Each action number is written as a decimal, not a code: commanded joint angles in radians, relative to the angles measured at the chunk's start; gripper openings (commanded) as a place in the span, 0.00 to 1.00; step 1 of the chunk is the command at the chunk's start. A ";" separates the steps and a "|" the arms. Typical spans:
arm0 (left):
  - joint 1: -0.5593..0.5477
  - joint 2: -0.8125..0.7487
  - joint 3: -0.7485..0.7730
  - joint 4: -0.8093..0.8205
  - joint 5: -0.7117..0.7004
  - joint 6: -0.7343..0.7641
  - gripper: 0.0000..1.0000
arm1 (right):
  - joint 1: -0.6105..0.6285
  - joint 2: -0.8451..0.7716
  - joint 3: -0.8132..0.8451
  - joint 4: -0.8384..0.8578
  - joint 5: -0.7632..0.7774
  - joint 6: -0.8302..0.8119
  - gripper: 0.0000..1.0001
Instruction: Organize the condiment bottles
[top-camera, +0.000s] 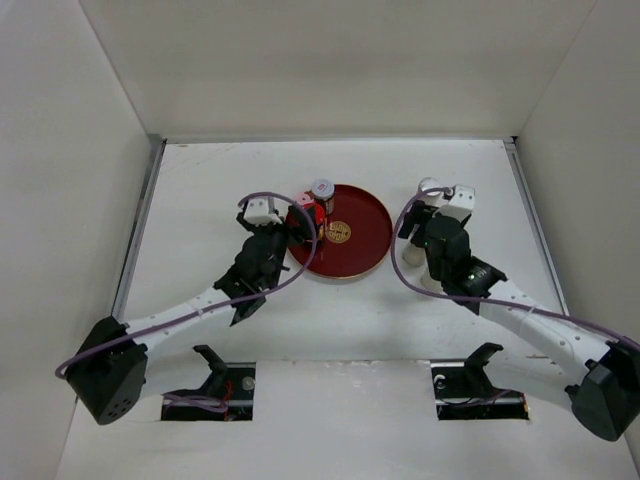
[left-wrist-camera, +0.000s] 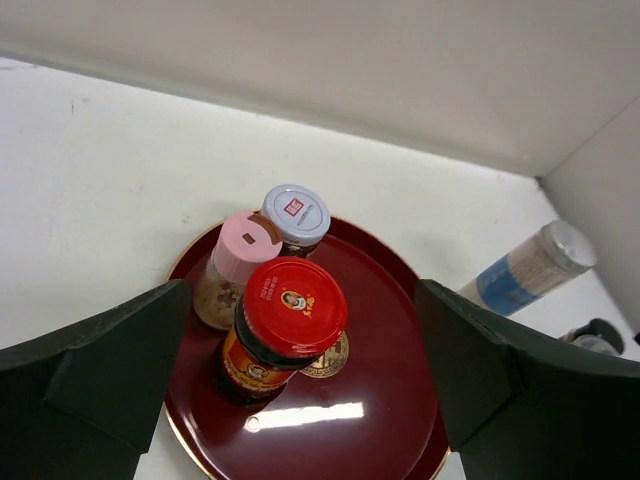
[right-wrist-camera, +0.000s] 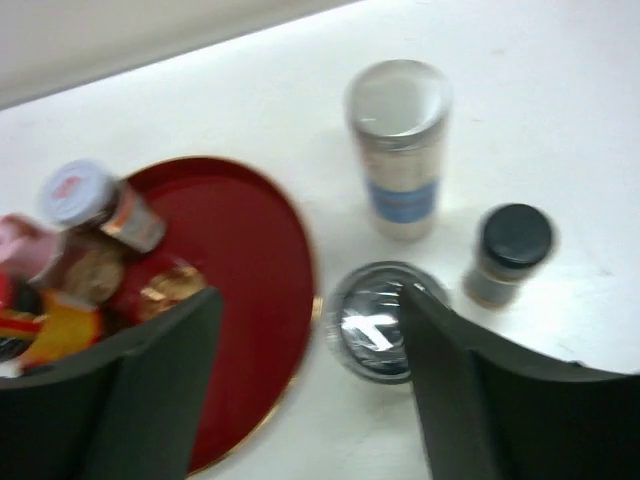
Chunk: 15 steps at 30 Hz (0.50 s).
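A red-lidded dark jar (left-wrist-camera: 290, 310) stands on the round red tray (left-wrist-camera: 380, 390), with a pink-capped shaker (left-wrist-camera: 245, 250) and a pale-lidded jar (left-wrist-camera: 296, 213) behind it. My left gripper (left-wrist-camera: 300, 335) is open above the red-lidded jar without touching it. A silver-lidded jar (right-wrist-camera: 372, 320) stands on the table by the tray's rim (right-wrist-camera: 250, 260), partly behind my right finger (right-wrist-camera: 470, 390). The tall white bottle with a blue band (right-wrist-camera: 398, 150) and a dark-capped shaker (right-wrist-camera: 510, 255) stand beyond it. My right gripper (right-wrist-camera: 310, 295) is open above them.
In the top view the tray (top-camera: 362, 235) lies mid-table between the left gripper (top-camera: 298, 222) and the right gripper (top-camera: 412, 232). The tall white bottle (top-camera: 432, 187) stands right of it. White walls enclose the table on the back and both sides.
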 joint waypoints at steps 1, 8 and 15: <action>0.005 -0.057 -0.112 0.225 0.001 -0.040 0.96 | -0.017 0.033 0.060 -0.114 0.121 -0.045 0.82; 0.043 -0.053 -0.254 0.356 -0.004 -0.117 0.91 | -0.116 0.178 0.143 -0.203 0.064 -0.055 0.98; 0.057 0.004 -0.285 0.390 0.007 -0.145 0.92 | -0.138 0.211 0.154 -0.231 0.008 -0.044 0.99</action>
